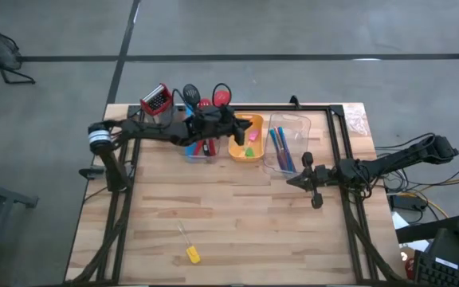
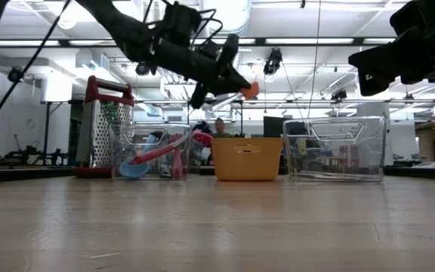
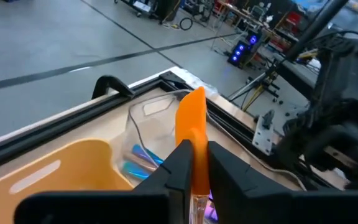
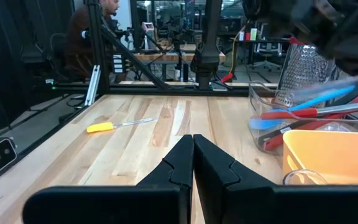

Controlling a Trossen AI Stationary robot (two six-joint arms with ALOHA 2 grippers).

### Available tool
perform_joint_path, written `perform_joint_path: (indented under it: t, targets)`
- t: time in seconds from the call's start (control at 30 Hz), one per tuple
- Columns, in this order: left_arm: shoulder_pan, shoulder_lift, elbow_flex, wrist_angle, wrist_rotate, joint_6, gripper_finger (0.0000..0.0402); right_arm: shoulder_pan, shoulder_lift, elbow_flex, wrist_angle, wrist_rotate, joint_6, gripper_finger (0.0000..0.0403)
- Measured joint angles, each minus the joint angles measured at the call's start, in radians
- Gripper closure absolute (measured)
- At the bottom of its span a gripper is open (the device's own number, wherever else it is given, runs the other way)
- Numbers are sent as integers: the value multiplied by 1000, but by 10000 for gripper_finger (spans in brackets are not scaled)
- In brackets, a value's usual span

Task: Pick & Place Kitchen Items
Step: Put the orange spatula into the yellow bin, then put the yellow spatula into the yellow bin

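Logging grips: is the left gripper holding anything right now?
Yes. The left gripper is shut on an orange piece, which sticks up between its fingers above the orange tray.

2 clear bins [image 1: 287,143], 1 orange tray [image 1: 245,148], 1 grater [image 1: 156,100]

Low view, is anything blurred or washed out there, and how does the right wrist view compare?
Low view: bright ceiling lights behind turn the left gripper into a near silhouette; the near table looks soft. Right wrist view: the right gripper is sharp, the yellow-handled tool clear, but the other arm at the top is smeared.
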Motion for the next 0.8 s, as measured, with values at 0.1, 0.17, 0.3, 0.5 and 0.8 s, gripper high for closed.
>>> perform_joint_path:
  t: [0.1, 0.17, 0.3, 0.5, 0.8]
  targets:
    - [8, 44, 6, 56, 0, -13, 364, 0, 0, 0, 0, 0, 1, 394]
    - [15, 70, 14, 71, -8, -13, 367, 0, 0, 0, 0, 0, 0, 394]
    - [32, 118, 33, 70, -22, 1, 357, 0, 0, 0, 0, 0, 0, 394]
    - [39, 152, 37, 52, -6, 55, 329, 0, 0, 0, 0, 0, 1, 394]
    - [39, 123, 35, 14, 94, 31, 296, 0, 0, 0, 0, 0, 1, 394]
